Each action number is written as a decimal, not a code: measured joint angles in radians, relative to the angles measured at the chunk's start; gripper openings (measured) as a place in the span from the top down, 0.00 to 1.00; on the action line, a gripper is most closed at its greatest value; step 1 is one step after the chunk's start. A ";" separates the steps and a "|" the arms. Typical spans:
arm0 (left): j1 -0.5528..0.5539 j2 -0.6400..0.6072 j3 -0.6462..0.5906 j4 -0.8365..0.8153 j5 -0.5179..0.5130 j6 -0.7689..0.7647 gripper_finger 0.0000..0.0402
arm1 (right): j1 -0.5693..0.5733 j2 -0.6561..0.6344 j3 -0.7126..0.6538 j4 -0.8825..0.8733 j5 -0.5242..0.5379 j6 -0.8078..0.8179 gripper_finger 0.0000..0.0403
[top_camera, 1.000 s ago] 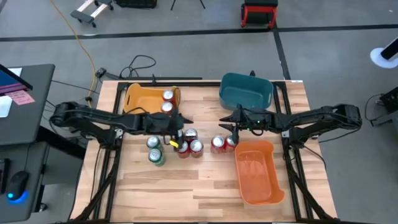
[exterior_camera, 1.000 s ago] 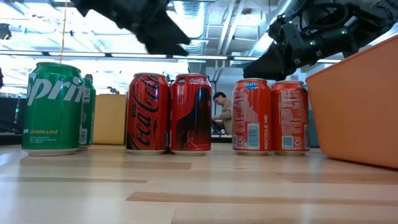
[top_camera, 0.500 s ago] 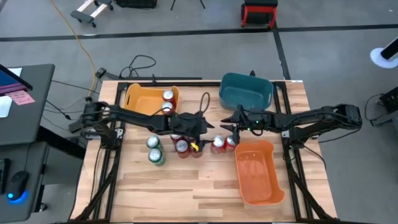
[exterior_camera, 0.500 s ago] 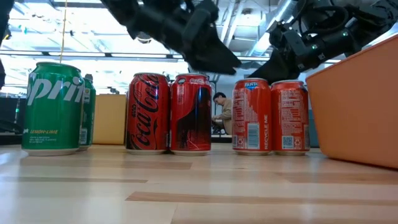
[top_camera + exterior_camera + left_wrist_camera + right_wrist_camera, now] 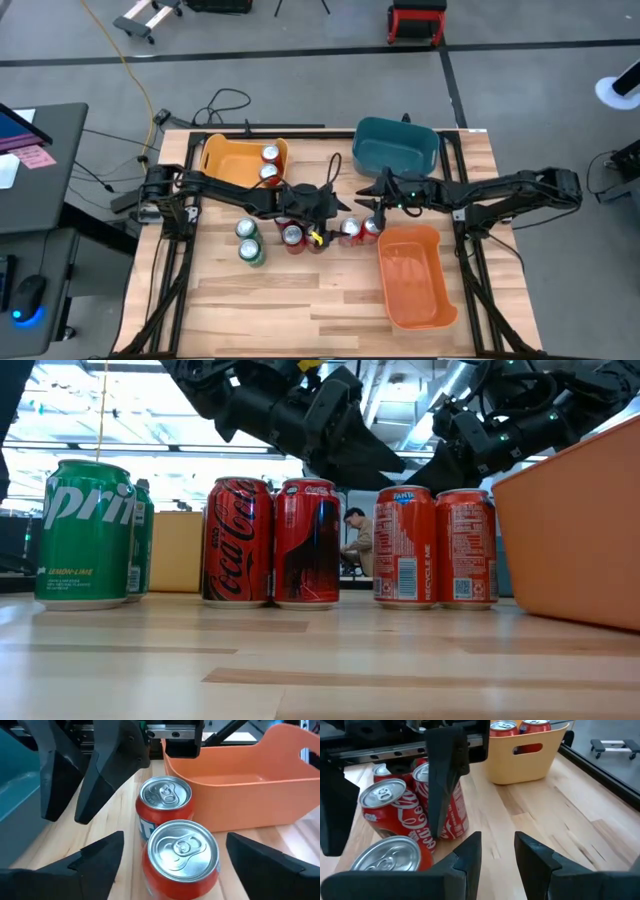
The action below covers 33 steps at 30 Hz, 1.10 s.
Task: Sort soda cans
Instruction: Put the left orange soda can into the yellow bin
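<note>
Wood-slat table (image 5: pixel 300 300) on a grey workshop floor, with a yellow bin (image 5: pixel 228 158) at the back left holding two red cans, an empty teal bin (image 5: pixel 395 146) at the back and an empty orange bin (image 5: pixel 415 280) at the front right. Soda cans sit mid-table: two green ones (image 5: pixel 248 241) left, a red cluster (image 5: pixel 297 237) in the centre, and a red pair (image 5: pixel 358 230) just beside the orange bin. Left pincer (image 5: pixel 170 862) is wide open, straddling the nearer can of the pair (image 5: pixel 181 851), holding nothing. Right pincer (image 5: pixel 497 852) hovers close above the same pair, fingers narrowly apart, empty. Risk: the two arms crowd one spot and could collide, or a closing finger could clip the touching neighbour can (image 5: pixel 165 795) and topple it.
</note>
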 joint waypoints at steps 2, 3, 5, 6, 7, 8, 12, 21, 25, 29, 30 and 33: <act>-0.001 0.000 0.000 -0.002 0.002 -0.017 0.09 | 0.000 0.000 0.000 0.001 0.000 0.000 0.66; -0.003 0.000 0.000 -0.005 0.010 -0.023 0.06 | 0.000 0.000 0.000 0.001 0.000 0.001 0.66; -0.012 0.000 0.000 -0.006 0.012 -0.026 0.03 | 0.000 0.000 0.000 0.003 0.006 0.003 0.66; -0.018 0.000 0.000 -0.006 0.011 -0.028 0.02 | 0.000 0.000 0.000 0.007 0.022 0.003 0.66; -0.024 0.000 0.000 -0.006 0.008 -0.029 0.01 | 0.000 0.000 0.000 0.015 0.045 0.003 0.66; -0.029 0.000 0.000 -0.006 -0.002 -0.030 0.01 | 0.000 0.000 0.000 0.023 0.078 0.004 0.66; -0.041 0.000 0.000 -0.006 -0.094 -0.046 0.02 | 0.000 0.000 0.000 0.027 0.213 0.020 0.66; -0.038 0.001 -0.002 -0.045 -0.124 -0.100 0.02 | 0.000 -0.009 0.000 0.042 0.222 0.038 0.66; -0.050 0.001 0.002 -0.048 -0.129 -0.085 0.02 | 0.000 -0.039 0.000 0.042 0.222 0.040 0.66; -0.050 0.059 0.052 -0.080 -0.128 -0.086 0.02 | 0.000 -0.082 0.000 0.035 0.222 0.053 0.66; -0.051 0.083 0.078 -0.099 -0.126 -0.078 0.02 | 0.002 -0.089 0.000 0.034 0.222 0.054 0.66; -0.060 0.125 0.154 -0.180 -0.127 -0.042 0.02 | 0.006 -0.117 0.000 -0.006 0.221 0.059 0.66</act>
